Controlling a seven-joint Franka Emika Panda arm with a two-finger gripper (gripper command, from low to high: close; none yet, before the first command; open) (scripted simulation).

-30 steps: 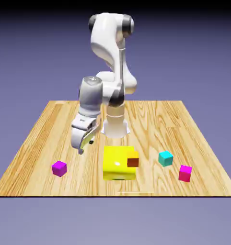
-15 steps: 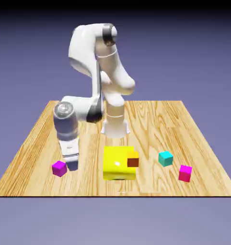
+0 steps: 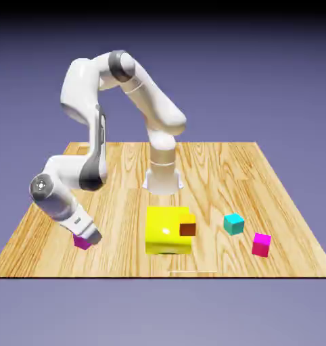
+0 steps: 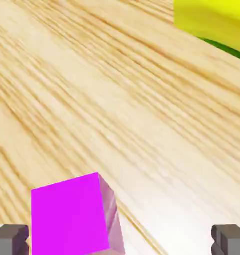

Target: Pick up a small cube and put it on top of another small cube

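Arm: the white Franka arm (image 3: 91, 135) has been swung out from above the middle of the tabletop to the exterior view's left and lowered over the last second; its hand is now tilted down at the near left part of the tabletop (image 3: 260, 169).
Meaning for the task: the approach to the first pick is judged nearly done; no grasp has been made yet, and no stacking has begun.
Yellow block: the big yellow block (image 3: 168, 230), with a small brown cube (image 3: 187, 228) at its right side, has not been disturbed; in the hand view a corner of it is seen at about 1 o'clock.
Jaws: the gripper (image 3: 88, 236) is held wide apart, with nothing clamped; in the hand view both grey tips are seen at the bottom corners.
Small cube: the purple-magenta small cube (image 4: 72, 216) rests on the tabletop at about 7 o'clock in the hand view, close to the left tip and off-centre between the jaws; in the exterior view it is partly hidden under the gripper. Its faces are flat, glossy and sharp-edged.
Other cubes: a teal cube (image 3: 233, 224) and a hot-pink cube (image 3: 261, 244) lie well apart at the exterior view's right, unmoved.
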